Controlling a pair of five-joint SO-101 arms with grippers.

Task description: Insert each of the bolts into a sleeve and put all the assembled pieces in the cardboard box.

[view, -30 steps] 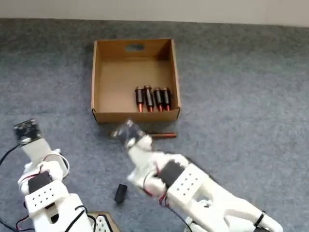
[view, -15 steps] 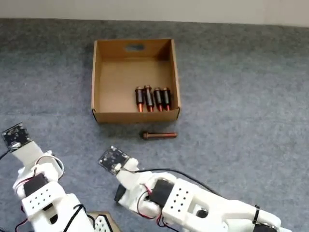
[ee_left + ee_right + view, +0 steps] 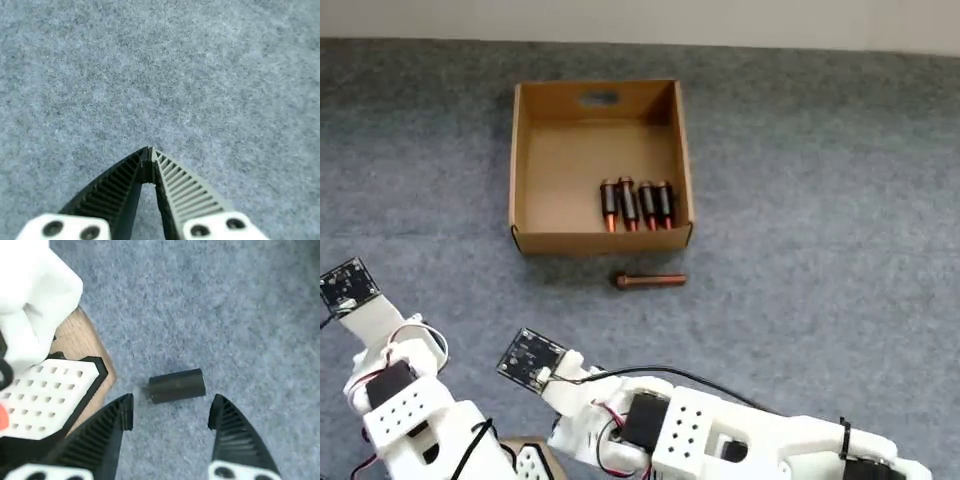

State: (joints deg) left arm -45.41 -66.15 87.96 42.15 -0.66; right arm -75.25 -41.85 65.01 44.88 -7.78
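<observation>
A cardboard box (image 3: 560, 165) stands at the middle back, with several assembled bolt-and-sleeve pieces (image 3: 637, 204) lying side by side in its front right corner. One loose copper-coloured bolt (image 3: 650, 281) lies on the carpet just in front of the box. A black sleeve (image 3: 177, 385) lies on its side on the carpet. My right gripper (image 3: 172, 401) is open just above it, one finger on each side. In the high view the right arm (image 3: 650, 430) covers that sleeve. My left gripper (image 3: 150, 156) is shut over bare carpet, holding nothing.
Grey carpet covers the whole table. Close beside the sleeve are a wooden base plate (image 3: 85, 347) and a white perforated arm part (image 3: 50, 390). The left arm (image 3: 390, 390) sits at the front left corner. Open carpet lies to the right of the box.
The right arm has pulled back from the box's front wall toward the near edge and now hangs over the sleeve, uncovering the loose bolt. The left arm has drifted slightly down and left.
</observation>
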